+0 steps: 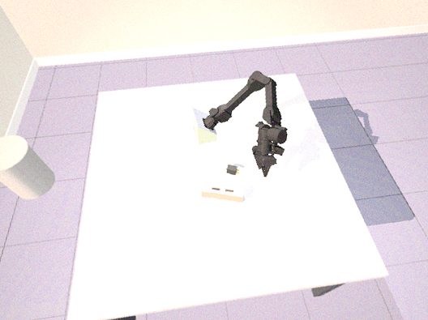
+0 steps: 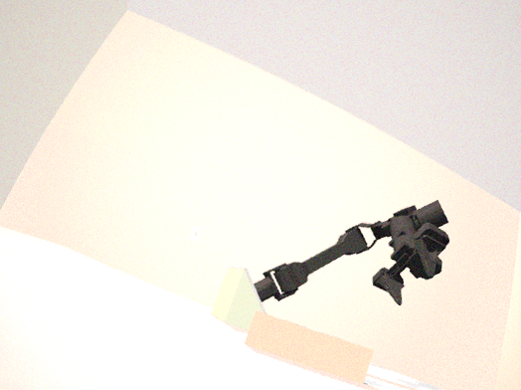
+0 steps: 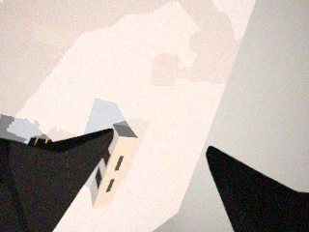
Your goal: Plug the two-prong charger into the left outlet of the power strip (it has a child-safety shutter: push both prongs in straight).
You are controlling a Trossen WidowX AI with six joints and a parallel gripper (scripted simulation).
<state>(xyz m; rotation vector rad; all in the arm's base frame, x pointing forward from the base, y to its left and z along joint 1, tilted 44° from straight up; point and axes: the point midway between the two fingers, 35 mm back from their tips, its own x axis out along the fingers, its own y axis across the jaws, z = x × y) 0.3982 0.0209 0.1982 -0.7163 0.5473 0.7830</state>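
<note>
The dark charger [image 1: 231, 169] lies on the table behind the power strip, its yellow prongs facing right in the top view. In the wrist view, the charger [image 3: 35, 141] shows at the left, partly hidden by the left finger. It is not visible in the exterior view. The power strip [image 1: 222, 196] [image 2: 309, 347] [image 3: 115, 173] is a pale block with two dark slots; its left end in the wrist view is partly covered by a finger. My gripper [image 1: 265, 169] [image 3: 160, 141] is open and empty, pointing down, high above the table and right of the charger in the top view.
A pale green wedge [image 1: 206, 136] [image 2: 237, 298] stands at the arm's base. The white table [image 1: 127, 245] has its right edge beyond the gripper. A large white cylinder [image 1: 17, 165] is left of the table in the top view.
</note>
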